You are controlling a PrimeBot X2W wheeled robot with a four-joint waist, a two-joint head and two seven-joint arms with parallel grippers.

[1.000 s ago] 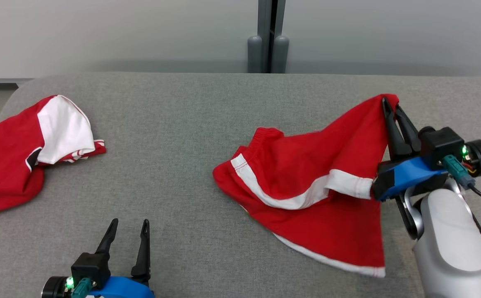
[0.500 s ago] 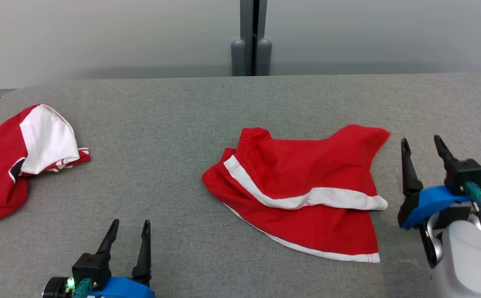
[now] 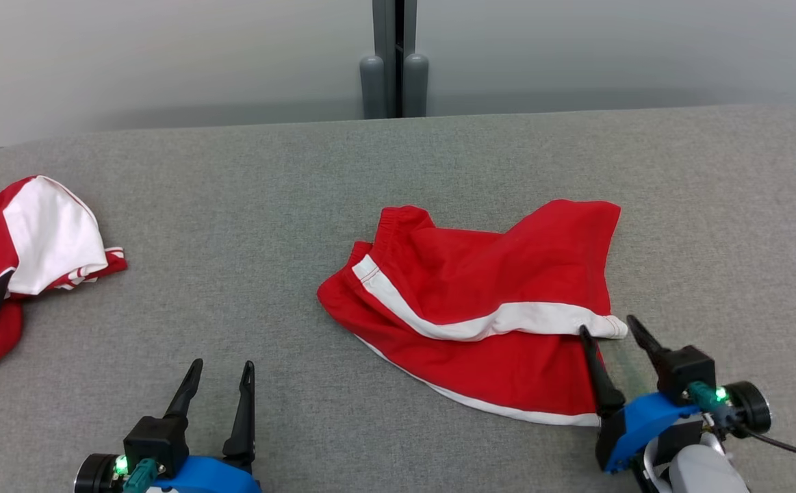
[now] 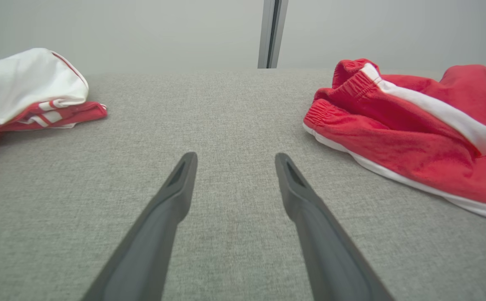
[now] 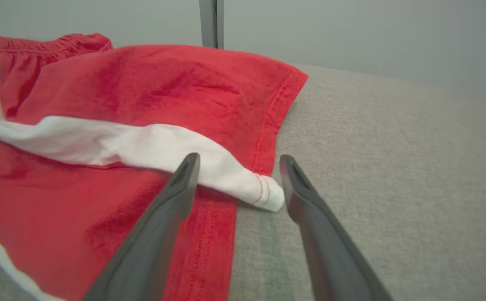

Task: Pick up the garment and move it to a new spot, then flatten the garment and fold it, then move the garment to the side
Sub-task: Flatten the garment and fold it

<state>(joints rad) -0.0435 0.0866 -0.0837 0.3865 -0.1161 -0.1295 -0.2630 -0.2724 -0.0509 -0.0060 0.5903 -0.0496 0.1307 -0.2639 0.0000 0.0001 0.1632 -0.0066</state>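
Left claw, spread wide, hovers between red shorts and a red-white garment.

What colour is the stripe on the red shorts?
White. The stripe on the shorts shows best in the right wrist view.

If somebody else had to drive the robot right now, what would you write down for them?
Left gripper: open, empty, low over the grey surface, away from both garments.
Right gripper: open, empty, its fingers either side of the end of the white stripe at the right edge of the red shorts.
Red shorts: mid-surface, rumpled. A red and white garment lies far left.
Done: a second ago the right gripper held a corner of the shorts up; it has let go.
Left: flatten, fold, move aside.
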